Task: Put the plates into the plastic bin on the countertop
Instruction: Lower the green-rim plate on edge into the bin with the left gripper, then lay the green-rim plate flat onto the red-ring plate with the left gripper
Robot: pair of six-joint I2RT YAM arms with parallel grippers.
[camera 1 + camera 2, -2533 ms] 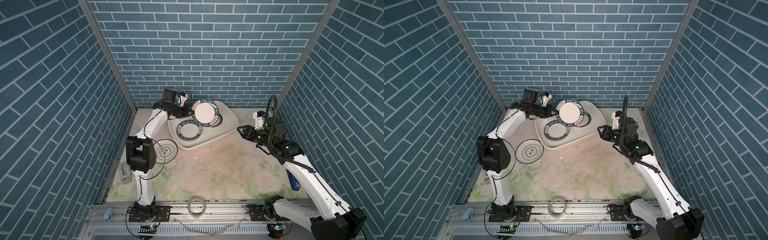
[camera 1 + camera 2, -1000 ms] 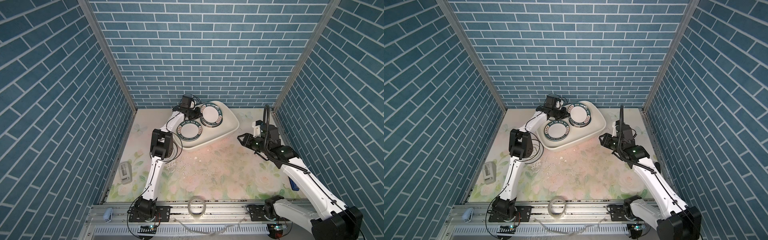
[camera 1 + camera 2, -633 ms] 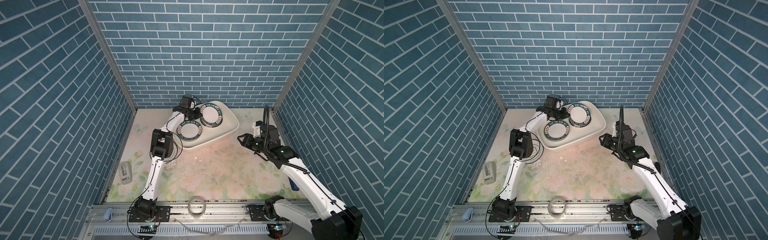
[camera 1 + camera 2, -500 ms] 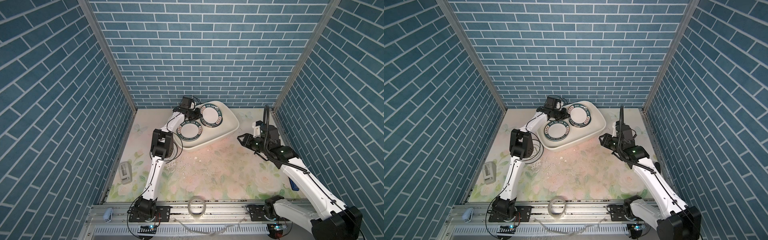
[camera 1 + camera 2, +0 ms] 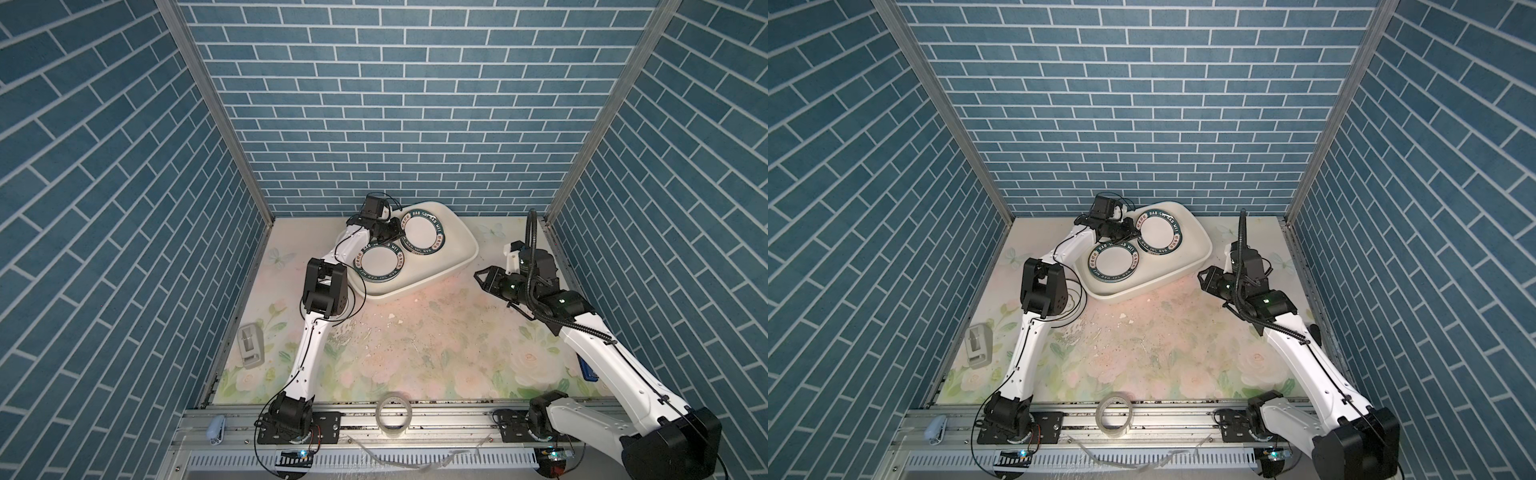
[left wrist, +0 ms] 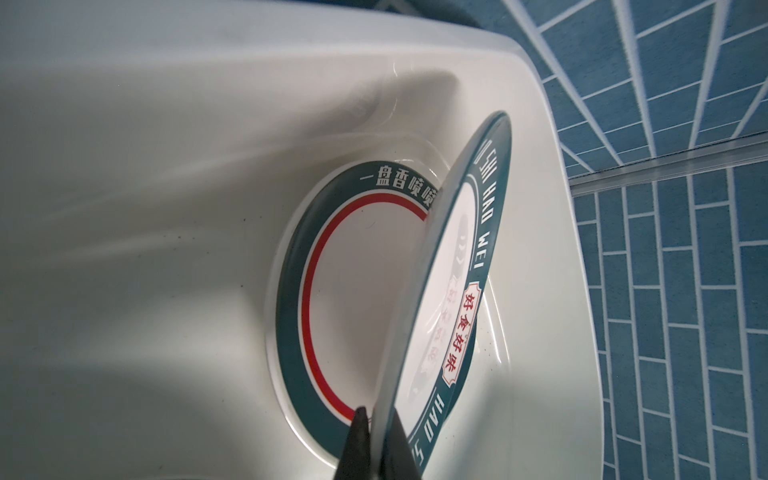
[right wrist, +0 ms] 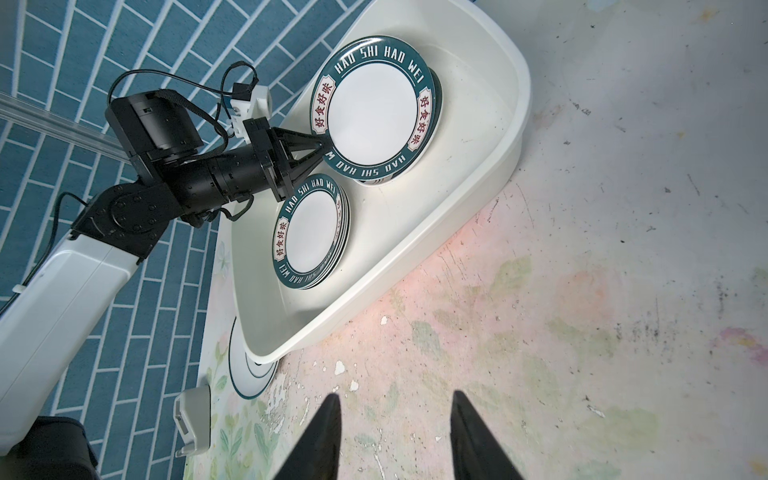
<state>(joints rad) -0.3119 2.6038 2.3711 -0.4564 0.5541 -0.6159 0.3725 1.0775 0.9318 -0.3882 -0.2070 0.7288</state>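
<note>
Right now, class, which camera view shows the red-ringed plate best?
The left wrist view: the red-ringed plate lies flat in the plastic bin, its red ring clear beside the held plate in the left gripper. Both top views largely hide it under that plate; the right wrist view shows only a rim sliver.

Green-rimmed plates (image 7: pixel 309 245) in 2 piles inside white plastic bin (image 7: pixel 465 174)

Blue brick-pattern walls (image 5: pixel 374 104) on three sides
</note>
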